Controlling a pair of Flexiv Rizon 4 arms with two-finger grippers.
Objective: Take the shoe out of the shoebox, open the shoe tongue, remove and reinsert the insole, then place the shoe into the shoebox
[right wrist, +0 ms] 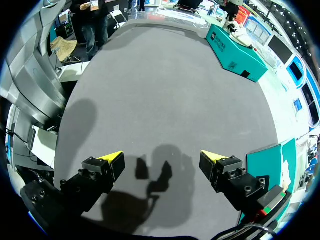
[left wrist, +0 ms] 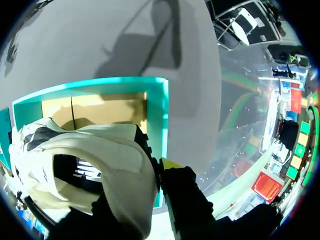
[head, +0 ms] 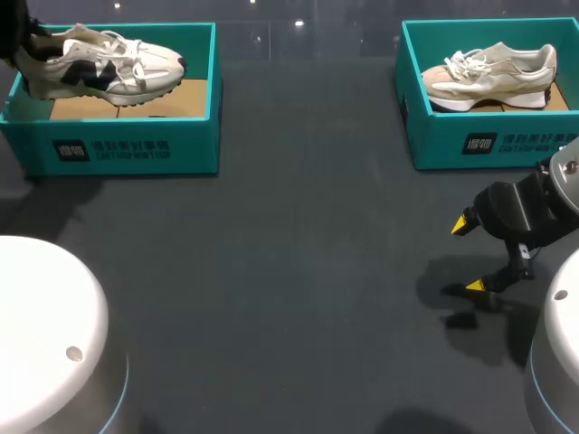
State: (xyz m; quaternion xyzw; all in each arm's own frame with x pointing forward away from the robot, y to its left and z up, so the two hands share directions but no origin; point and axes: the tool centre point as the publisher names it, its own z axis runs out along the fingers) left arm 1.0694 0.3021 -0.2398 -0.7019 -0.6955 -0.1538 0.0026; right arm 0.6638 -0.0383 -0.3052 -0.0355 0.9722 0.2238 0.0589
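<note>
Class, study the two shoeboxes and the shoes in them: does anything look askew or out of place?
The left shoe looks odd: it rides high over the left shoebox, its heel pinched by the left gripper, not resting flat. The right shoe lies flat in the right shoebox.

The right tool [right wrist: 161,159] hangs over the grey table [right wrist: 165,85], fingers [right wrist: 107,167] spread wide, a teal shoebox [right wrist: 272,165] just beside it.
</note>
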